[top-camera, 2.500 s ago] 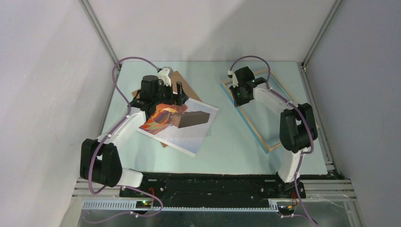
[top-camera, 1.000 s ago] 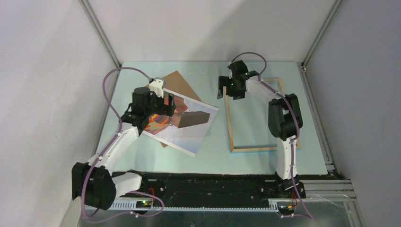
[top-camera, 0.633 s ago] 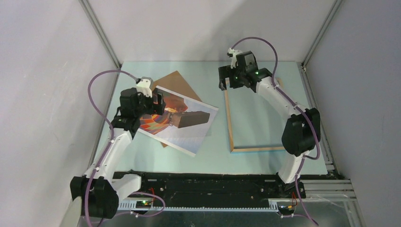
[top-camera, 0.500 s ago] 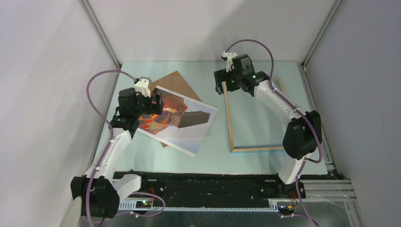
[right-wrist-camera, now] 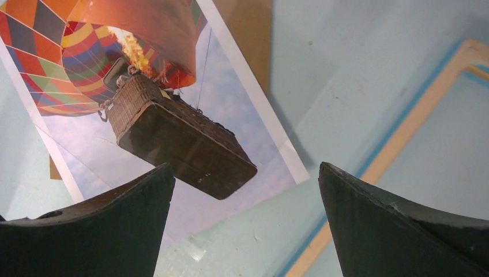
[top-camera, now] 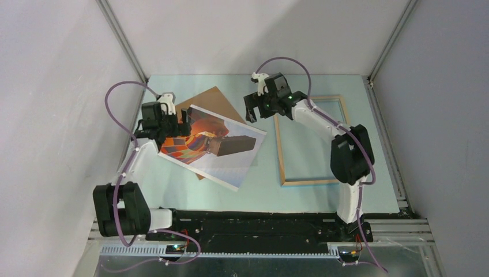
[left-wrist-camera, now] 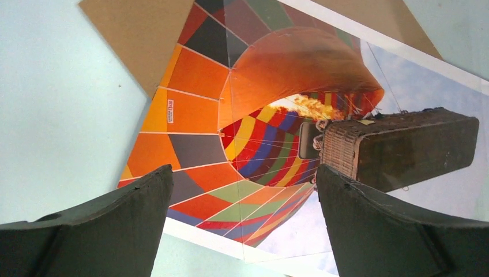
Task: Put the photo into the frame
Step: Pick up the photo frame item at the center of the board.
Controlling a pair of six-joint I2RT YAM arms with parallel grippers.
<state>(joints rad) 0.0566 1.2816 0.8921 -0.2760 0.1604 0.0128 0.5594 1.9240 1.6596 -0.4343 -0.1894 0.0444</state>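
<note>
Pale table (top-camera: 184, 193): the photo (top-camera: 230, 161) lies left of centre on a brown board (top-camera: 210, 98), the frame (top-camera: 279, 151) at right; left gripper (top-camera: 179, 120) and right gripper (top-camera: 255, 112) gape empty; we judge the print light, limp, best pinched at an edge.

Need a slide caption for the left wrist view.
Open left hand above the balloon photo, which overlaps a brown board.
</note>
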